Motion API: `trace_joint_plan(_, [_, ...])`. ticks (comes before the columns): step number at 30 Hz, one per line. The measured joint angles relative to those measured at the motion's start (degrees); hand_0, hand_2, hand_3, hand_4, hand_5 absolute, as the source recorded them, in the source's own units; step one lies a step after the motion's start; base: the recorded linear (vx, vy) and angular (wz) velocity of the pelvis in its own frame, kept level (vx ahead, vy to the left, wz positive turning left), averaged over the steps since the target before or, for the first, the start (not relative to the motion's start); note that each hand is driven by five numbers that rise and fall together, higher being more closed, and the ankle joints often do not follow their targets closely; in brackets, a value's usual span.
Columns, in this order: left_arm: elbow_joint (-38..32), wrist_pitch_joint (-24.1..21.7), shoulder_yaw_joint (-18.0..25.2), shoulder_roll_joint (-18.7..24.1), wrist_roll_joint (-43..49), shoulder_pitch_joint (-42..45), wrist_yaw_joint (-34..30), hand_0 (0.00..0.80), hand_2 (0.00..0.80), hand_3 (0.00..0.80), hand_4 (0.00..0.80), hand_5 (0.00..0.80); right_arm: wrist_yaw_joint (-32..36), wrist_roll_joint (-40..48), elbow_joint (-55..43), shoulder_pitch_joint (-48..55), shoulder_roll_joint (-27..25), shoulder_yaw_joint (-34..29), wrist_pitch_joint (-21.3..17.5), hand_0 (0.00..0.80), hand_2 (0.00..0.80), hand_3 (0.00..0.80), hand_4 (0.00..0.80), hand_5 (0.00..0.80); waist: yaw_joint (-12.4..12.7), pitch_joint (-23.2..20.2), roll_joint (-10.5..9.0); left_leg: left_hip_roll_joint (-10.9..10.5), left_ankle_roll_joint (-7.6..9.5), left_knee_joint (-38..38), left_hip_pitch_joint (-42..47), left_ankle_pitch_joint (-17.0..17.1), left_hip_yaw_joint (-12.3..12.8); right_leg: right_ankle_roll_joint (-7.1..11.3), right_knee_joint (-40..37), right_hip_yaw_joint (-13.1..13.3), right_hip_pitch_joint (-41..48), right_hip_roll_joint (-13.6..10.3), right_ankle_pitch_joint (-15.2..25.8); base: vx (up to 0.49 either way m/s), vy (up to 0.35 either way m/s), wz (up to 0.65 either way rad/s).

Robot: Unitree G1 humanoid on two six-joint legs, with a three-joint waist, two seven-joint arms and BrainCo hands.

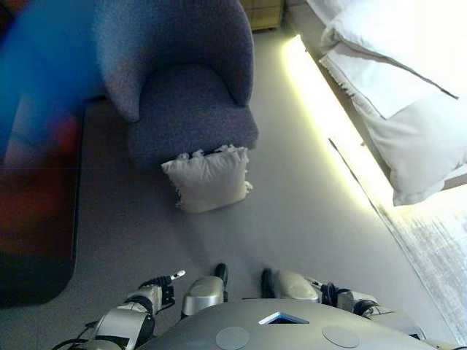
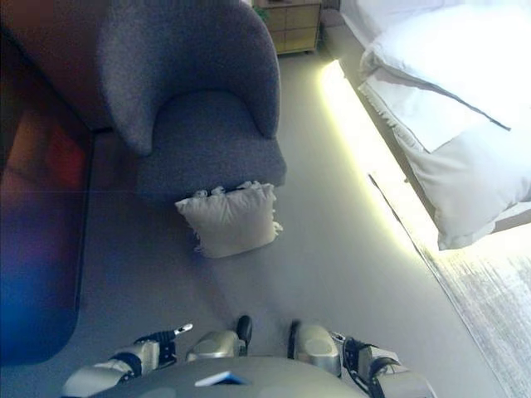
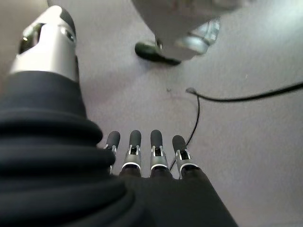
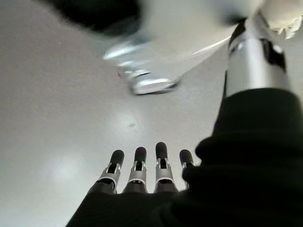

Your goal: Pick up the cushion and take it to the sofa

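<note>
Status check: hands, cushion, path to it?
Left hand and right hand open, empty, low at sides. Cushion on floor, leaning against armchair front. Nothing between robot and cushion.

We take the bed (image 1: pixel 408 109) as our landmark: it fills the upper right, covered in white bedding, with a white pillow (image 1: pixel 379 33) lying on top. Along its near edge we see a bright strip of light (image 1: pixel 328 117) on the grey floor (image 1: pixel 292 211). Just beyond its head end stands a wooden nightstand (image 2: pixel 290 25) with drawers. Below its foot end we see a pale rug (image 1: pixel 438 255) on the floor.
</note>
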Motion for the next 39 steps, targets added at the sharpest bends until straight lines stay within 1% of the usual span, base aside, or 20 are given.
trace_joint_plan(2, [0.15,-0.33,-0.39,0.63,-0.18,0.23,0.09,0.0,0.0,0.0,0.0,0.0,0.01,-0.08,1.24,2.18,1.79,-0.66,-0.06,0.0,0.0,0.0,0.0,0.0,-0.05,-0.34,-3.05,-0.4,-1.17,-1.49,1.8,-0.5,-2.57,0.05,-2.14,0.65,0.17,-2.17,3.06,0.444,-0.123,1.1])
trace_joint_plan(3, [0.36,-0.5,-0.32,0.66,-0.23,0.8,0.19,0.0,0.0,0.0,0.0,0.0,0.15,-0.83,1.74,3.61,2.22,-0.81,-0.09,0.0,0.0,0.0,0.0,0.0,-0.4,-0.84,-3.74,0.23,-1.91,-2.3,3.51,-0.93,-3.9,-0.31,-2.43,0.53,1.32,-1.44,4.25,0.477,-0.175,1.03])
trace_joint_plan(4, [0.46,-0.59,-0.1,0.63,-0.54,0.55,0.3,0.0,0.0,0.0,0.0,0.0,0.11,-1.98,2.01,4.54,2.2,-0.58,-0.24,0.0,0.0,0.0,0.0,0.0,-1.02,-0.49,-3.81,-0.58,-2.78,4.76,2.41,-2.94,-2.74,-0.67,-2.66,0.07,2.62,-1.31,4.99,0.505,-0.228,0.87])
trace_joint_plan(6, [0.7,-0.67,0.22,-0.38,-0.49,1.44,0.8,0.0,0.0,0.0,0.0,0.0,0.1,-3.77,1.98,4.84,0.02,0.21,-0.36,0.0,0.0,0.0,0.0,0.0,-0.78,-0.45,-1.1,-1.19,-2.72,12.79,2.21,-8.65,-1.11,-1.29,-2.88,-1.87,4.42,0.26,5.41,0.373,-0.21,0.54])
trace_joint_plan(7, [0.85,-0.62,0.21,-0.66,-0.48,1.63,0.91,0.0,0.0,0.0,0.0,0.0,0.09,-3.89,1.8,4.95,-0.42,0.54,-0.47,0.0,0.0,0.0,0.0,0.0,-1.15,-0.63,-0.33,-0.88,-2.79,12.4,2.6,-9.4,-0.89,-1.74,-2.83,-2.44,4.52,0.69,5.71,0.453,-0.274,0.52])
trace_joint_plan(8, [0.84,-0.76,0.19,-1.17,-0.4,2.07,1.3,0.0,0.0,0.0,0.0,0.0,-0.04,-4.38,1.18,5.1,-1.12,0.53,-0.64,0.0,0.0,0.0,0.0,0.0,-0.92,-0.65,0.6,0.23,-3.41,8.3,4.85,-10.56,-0.85,-3.68,-1.01,-2.67,4.32,1.84,6.64,0.438,-0.262,0.45])
trace_joint_plan(13, [0.81,-2.37,0.03,-0.85,2.94,5.99,-0.02,0.0,0.0,0.0,0.0,0.0,-0.77,-4.47,-0.95,5.08,-1.03,0.51,-0.56,0.0,0.0,0.0,0.0,0.0,-0.73,-3.31,-0.98,4.62,-2.99,5.05,5.03,-9.48,0.05,-8.15,1.95,-5.66,2.75,4.23,3.95,0.318,-0.206,0.41])
trace_joint_plan(15, [0.59,-3.96,0.0,-0.13,2.83,5.3,0.17,0.0,0.0,0.0,0.0,0.0,-1.22,-4.76,-0.79,4.04,-1.2,0.55,-0.5,0.0,0.0,0.0,0.0,0.0,0.45,-2.75,-3.0,3.71,-6.36,18.66,-0.72,-8.57,2.32,-9.47,0.5,-5.88,4.51,4.24,3.88,0.266,-0.209,0.3])
trace_joint_plan(16, [0.49,-4.26,0.04,-0.3,2.71,5.28,0.45,0.0,0.0,0.0,0.0,0.0,-1.24,-5.03,-0.74,3.95,-1.61,0.64,-0.5,0.0,0.0,0.0,0.0,0.0,1.93,-2.93,-3.3,3.34,-6.83,24.57,-3.31,-7.64,2.99,-10.0,-0.8,-5.91,5.77,4.0,4.23,0.237,-0.143,0.03])
trace_joint_plan(18, [0.33,-3.94,0.04,-0.44,2.29,5.09,1.34,0.0,0.0,0.0,0.0,0.0,-1.27,-5.47,-0.8,2.41,-2.14,0.95,-0.53,0.0,0.0,0.0,0.0,0.0,2.95,-2.88,-3.8,2.83,-5.47,31.45,-6.62,-6.05,2.84,-10.68,-2.64,-6.76,8.62,3.8,4.42,0.25,-0.062,0.13])
trace_joint_plan(19, [0.31,-3.44,0.03,-0.49,2.22,4.61,1.93,0.0,0.0,0.0,0.0,0.0,-1.23,-5.59,-0.85,2.04,-2.17,1.27,-0.57,0.0,0.0,0.0,0.0,0.0,3.39,-2.8,-3.63,2.79,-5.05,31.38,-7.81,-6.23,4.75,-10.81,-4.33,-8.04,9.81,3.09,4.36,0.255,0.001,0.31])
trace_joint_plan(23, [-0.75,-2.78,0.0,-0.75,0.8,4.26,2.41,0.0,0.0,0.0,0.0,0.0,-0.83,-6.2,-0.53,0.29,-1.7,1.91,-0.46,0.0,0.0,0.0,0.0,0.0,3.57,-0.73,-2.87,0.35,-4.98,17.13,-8.12,-5.67,9.33,-10.95,-8.49,-10.45,13.68,1.52,4.48,0.276,0.046,0.52])
trace_joint_plan(25, [-0.99,-2.16,-0.02,-0.95,0.34,4.0,2.47,0.0,0.0,0.0,0.0,0.0,-0.49,-6.25,0.15,0.29,-1.53,1.8,-0.47,0.0,0.0,0.0,0.0,0.0,3.59,1.05,-1.97,-0.38,-5.06,5.67,-8.19,-2.41,12.23,-10.37,-10.25,-10.07,15.92,1.32,4.91,0.383,0.058,0.66])
trace_joint_plan(28, [-0.85,-1.66,0.01,-1.33,0.54,5.13,2.3,0.0,0.0,0.0,0.0,0.0,-0.82,-6.21,0.34,0.12,-1.65,1.62,-0.81,0.0,0.0,0.0,0.0,0.0,4.58,3.18,0.52,1.31,-8.06,-5.72,-8.01,4.05,13.48,-9.01,-11.93,-8.39,19.81,2.62,3.66,0.403,0.084,0.13])
trace_joint_plan(31, [-0.74,-1.67,0.09,-1.69,0.61,6.96,1.7,0.0,0.0,0.0,0.0,0.0,-1.64,-6.0,0.54,-0.5,-1.75,1.62,-1.27,0.0,0.0,0.0,0.0,0.0,6.81,3.86,1.46,4.03,-7.68,-6.53,-7.18,4.58,11.82,-7.16,-12.0,-4.2,23.03,2.65,0.99,0.498,0.198,-0.64])
trace_joint_plan(32, [-0.78,-1.76,0.12,-1.7,0.61,7.62,1.49,0.0,0.0,0.0,0.0,0.0,-1.92,-5.97,0.39,-0.91,-1.72,1.65,-1.49,0.0,0.0,0.0,0.0,0.0,6.67,3.79,1.28,4.48,-8.16,-5.92,-5.85,7.06,12.5,-6.05,-11.97,-2.97,24.41,1.92,-0.11,0.492,0.277,-0.93])
trace_joint_plan(33, [-1.24,-2.1,0.11,-1.53,0.62,7.52,1.39,0.0,0.0,0.0,0.0,0.0,-2.23,-5.98,0.06,-1.07,-1.48,1.65,-1.71,0.0,0.0,0.0,0.0,0.0,6.77,3.84,0.05,3.04,-6.7,-4.39,-4.84,8.85,13.56,-4.85,-11.37,-1.76,25.08,-0.02,-1.48,0.529,0.333,-0.95])
trace_joint_plan(35, [-2.39,-2.38,0.12,-0.89,0.62,7.32,1.27,0.0,0.0,0.0,0.0,0.0,-2.51,-5.97,0.08,-1.65,-0.8,1.61,-1.72,0.0,0.0,0.0,0.0,0.0,6.72,4.06,-1.79,0.93,-4.35,-3.72,-2.99,9.8,13.98,-3.49,-9.34,-2.37,25.07,-2.81,-2.28,0.453,0.327,-0.96])
trace_joint_plan(36, [-2.93,-2.32,0.1,-0.37,0.63,6.7,1.3,0.0,0.0,0.0,0.0,0.0,-2.85,-5.97,0.09,-1.48,-0.29,1.61,-1.68,0.0,0.0,0.0,0.0,0.0,6.39,3.91,-2.79,-0.12,-2.66,-3.63,-1.89,9.19,14.1,-3.06,-8.16,-3.7,25.27,-3.64,-2.46,0.414,0.287,-0.61])
trace_joint_plan(39, [-3.46,-2.43,-0.2,1.07,0.87,0.88,1.37,0.0,0.0,0.0,0.0,0.0,-3.89,-5.39,1.17,0.48,1.23,0.31,-1.16,0.0,0.0,0.0,0.0,0.0,4.89,3.91,-3.82,-1.38,-1.26,1.63,-3.25,4.82,14.22,-2.77,-2.45,-7.83,24.23,-5.25,-2.58,0.331,0.199,0.01])
